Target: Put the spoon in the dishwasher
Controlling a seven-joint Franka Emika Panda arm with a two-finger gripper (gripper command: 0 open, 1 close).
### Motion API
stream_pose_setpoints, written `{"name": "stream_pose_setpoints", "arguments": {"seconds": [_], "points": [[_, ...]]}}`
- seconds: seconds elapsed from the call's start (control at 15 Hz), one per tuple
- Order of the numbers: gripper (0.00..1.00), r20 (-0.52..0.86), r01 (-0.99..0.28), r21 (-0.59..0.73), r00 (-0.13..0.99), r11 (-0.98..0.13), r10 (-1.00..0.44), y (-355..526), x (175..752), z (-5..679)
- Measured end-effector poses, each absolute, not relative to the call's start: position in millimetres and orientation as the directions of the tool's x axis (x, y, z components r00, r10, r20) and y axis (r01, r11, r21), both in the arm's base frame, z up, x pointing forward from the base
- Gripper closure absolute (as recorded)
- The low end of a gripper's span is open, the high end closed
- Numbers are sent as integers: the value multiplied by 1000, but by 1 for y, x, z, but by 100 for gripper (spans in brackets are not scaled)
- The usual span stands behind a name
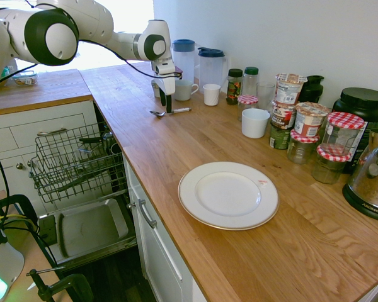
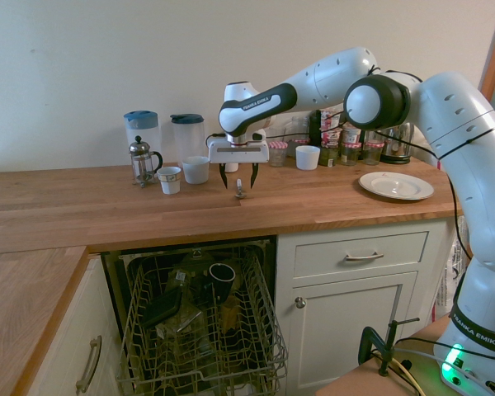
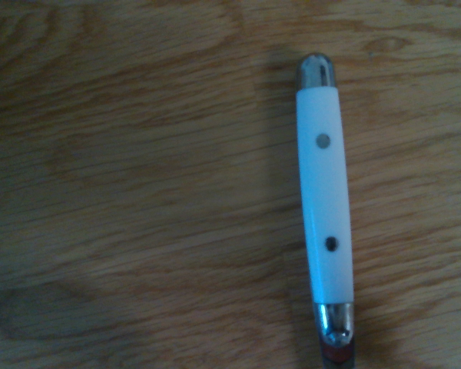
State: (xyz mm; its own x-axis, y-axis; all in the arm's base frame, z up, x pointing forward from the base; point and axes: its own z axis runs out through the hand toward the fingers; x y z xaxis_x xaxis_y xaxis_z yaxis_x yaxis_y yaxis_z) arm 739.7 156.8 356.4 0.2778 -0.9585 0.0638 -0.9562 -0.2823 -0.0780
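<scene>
1. The arm point(image 2: 330, 82) is reaching over the wooden counter point(image 1: 145, 145), entering from opposite sides in the two exterior views.
2. The dishwasher point(image 1: 91, 229) is standing open; the first exterior view is showing its lowered metal door, which the second is not showing.
3. In the second exterior view, a dark mug point(image 2: 222, 279) is sitting plainly in the wire rack point(image 2: 272, 351), and a French press point(image 2: 143, 161) is standing at the counter's back.
4. The counter is displaying long grain and a smooth brown finish, while a round white plate point(image 1: 229, 195) is lying on it, its thin rim catching the eye.
5. The gripper point(image 2: 238, 186) is pointing down with its two dark, slender fingers standing apart, clamping nothing.
6. The spoon point(image 3: 326, 200) is lying on the counter behind the open dishwasher, as seen in the second exterior view; its shiny bowl is showing in the first, while the wrist view is revealing two round rivets and metal ends on its whitish handle.
7. The spoon is resting beneath the gripper, its handle appearing between the spread fingers in the second exterior view; neither finger is touching it.
</scene>
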Motion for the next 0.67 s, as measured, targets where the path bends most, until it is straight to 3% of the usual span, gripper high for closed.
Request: {"name": "stream_pose_setpoints", "arguments": {"seconds": [0.53, 0.6, 0.67], "points": [[0, 34, -959, -61, 275, -277, -961, 149, 751, 342], [100, 31, -959, -61, 276, -277, -961, 149, 751, 342], [100, 30, -958, -60, 277, -279, -960, 149, 751, 342]]}}
